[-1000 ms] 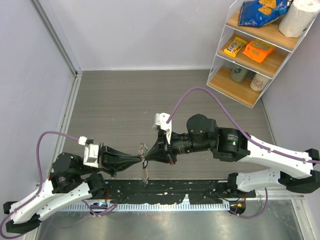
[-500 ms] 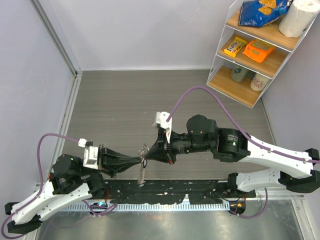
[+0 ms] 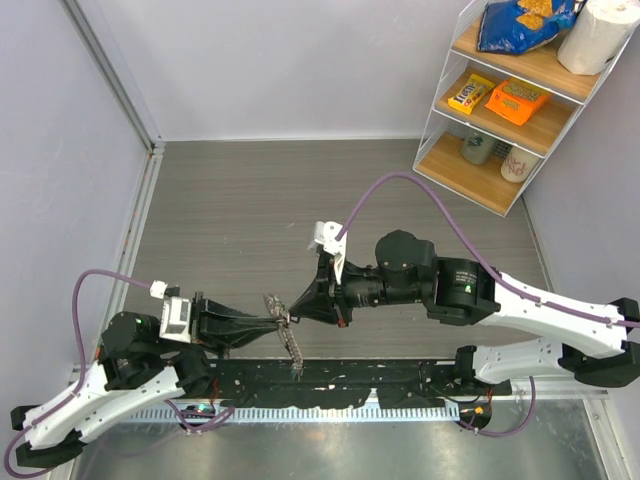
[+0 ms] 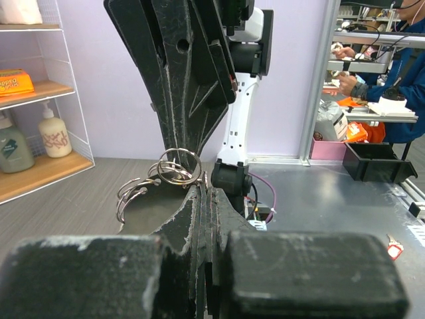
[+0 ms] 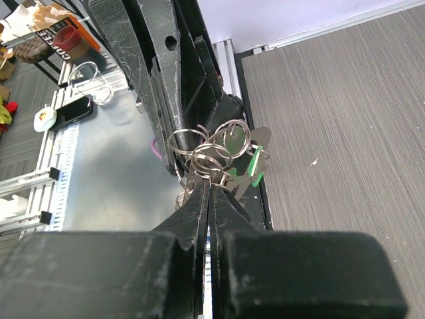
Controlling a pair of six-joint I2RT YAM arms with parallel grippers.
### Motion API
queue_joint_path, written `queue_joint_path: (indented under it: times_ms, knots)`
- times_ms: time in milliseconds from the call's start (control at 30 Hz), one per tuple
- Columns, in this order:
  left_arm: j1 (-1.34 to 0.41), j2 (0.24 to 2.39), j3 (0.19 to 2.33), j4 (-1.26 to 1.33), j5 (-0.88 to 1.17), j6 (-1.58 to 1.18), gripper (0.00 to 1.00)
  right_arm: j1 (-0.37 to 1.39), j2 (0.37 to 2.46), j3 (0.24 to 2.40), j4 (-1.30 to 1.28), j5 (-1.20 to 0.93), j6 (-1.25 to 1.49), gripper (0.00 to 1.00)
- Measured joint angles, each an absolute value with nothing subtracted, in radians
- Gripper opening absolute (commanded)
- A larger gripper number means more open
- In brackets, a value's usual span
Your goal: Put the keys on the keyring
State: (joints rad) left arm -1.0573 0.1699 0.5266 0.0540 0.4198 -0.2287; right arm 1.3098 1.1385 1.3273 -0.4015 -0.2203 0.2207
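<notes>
Grey wood-grain table (image 3: 230, 200), lilac walls, wire shelf (image 3: 500, 110) of snacks in the far right corner. Your two arms meet nose to nose near the front edge, just behind the black base rail (image 3: 330, 378).

Top view: the left gripper (image 3: 272, 322) and right gripper (image 3: 297, 308) have their tips almost touching. The keyring (image 3: 281, 312) is a small silvery tangle between them, and its chain strip (image 3: 293, 350) hangs off toward the rail. From up there you can't read jaw gaps or single keys.

Left wrist view fills that in. Your left jaws are pressed together with no gap, and the split rings sit right at their tip, held up off the table. The right gripper's fingers come onto the same bundle from the opposite side. Only rings read here, no coloured key heads.

Right wrist view: the right jaws are likewise squeezed tight, nipping into the ring cluster. Only this view shows the green-headed key (image 5: 255, 169), hanging in the rings on the right of the tangle.

So both claws are closed on the ring bundle. Which loop each one pinches you can't tell, too tangled.
</notes>
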Motion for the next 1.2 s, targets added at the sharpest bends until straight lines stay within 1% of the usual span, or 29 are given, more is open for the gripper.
queue_joint_path:
  times_ms: [400,767,1200]
  knots:
    - [-1.057,0.17,0.527,0.053,0.41,-0.228,0.0,1.31,1.066,1.305,-0.397,-0.274,0.219,0.05]
    - [-1.057,0.175,0.527,0.049,0.377,-0.229,0.0,1.311,1.11,1.303,-0.396,-0.324,0.217,0.05]
    - [-1.057,0.186,0.527,0.046,0.366,-0.229,0.0,1.314,1.126,1.303,-0.377,-0.283,0.221,0.05]
